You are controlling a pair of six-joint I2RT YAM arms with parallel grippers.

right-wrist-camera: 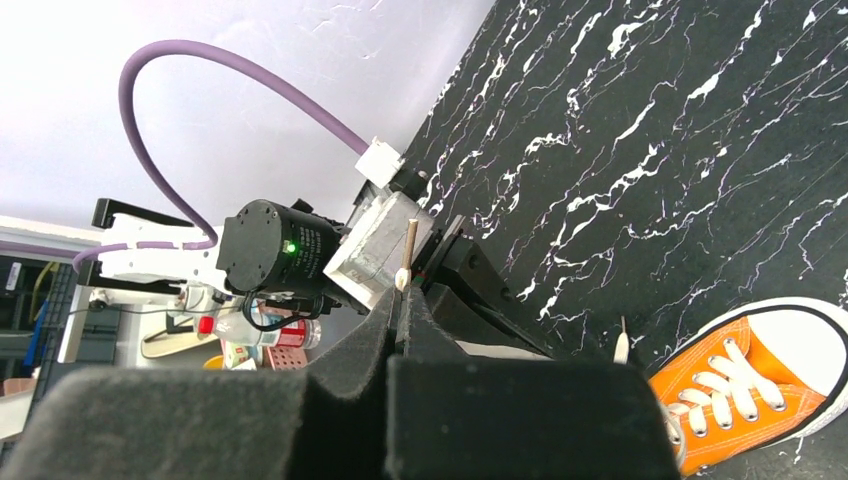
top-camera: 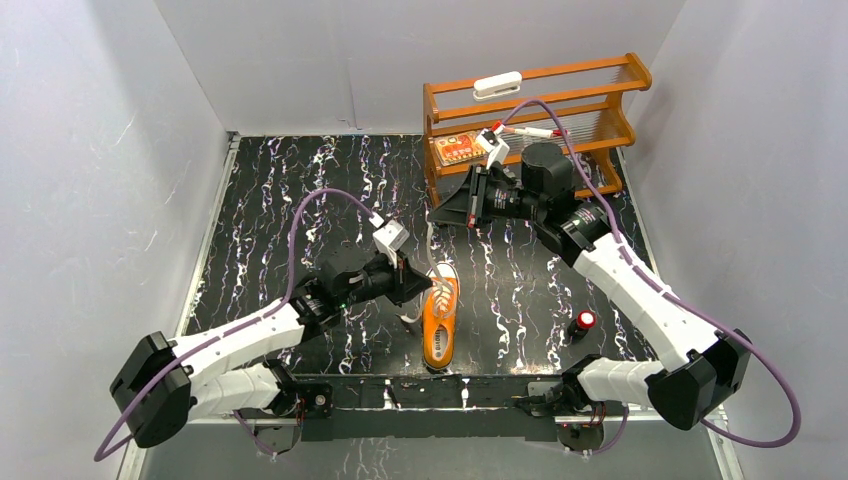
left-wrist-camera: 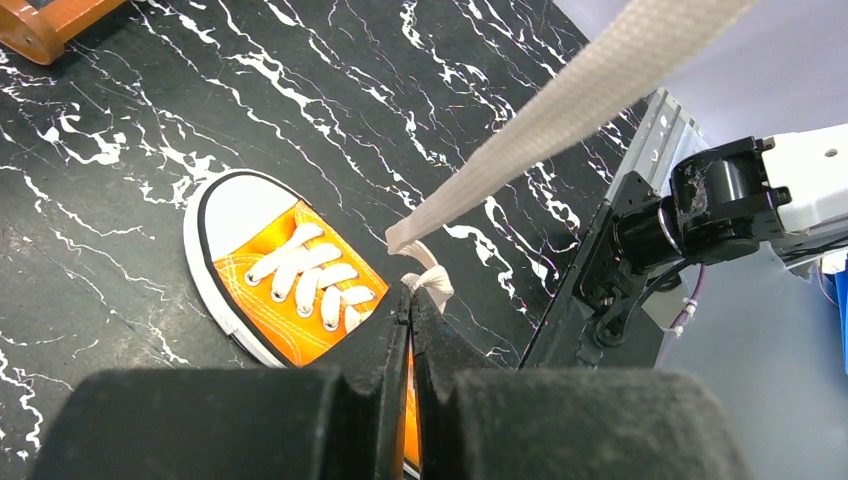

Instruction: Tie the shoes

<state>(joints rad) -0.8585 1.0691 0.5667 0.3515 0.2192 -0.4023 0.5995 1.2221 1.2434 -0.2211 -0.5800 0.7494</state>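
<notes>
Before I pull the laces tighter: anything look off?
Nothing damaged. The sneaker stands upright, with the left gripper and right gripper each shut on a lace. Only a red-capped item sits stray to its right.

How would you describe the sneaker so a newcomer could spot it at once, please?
On the black marbled table, look at the middle of the near edge. There lies the sneaker, bright orange with white laces that the left end effector and right end effector each pinch. The red-capped object beside it is far smaller.
</notes>
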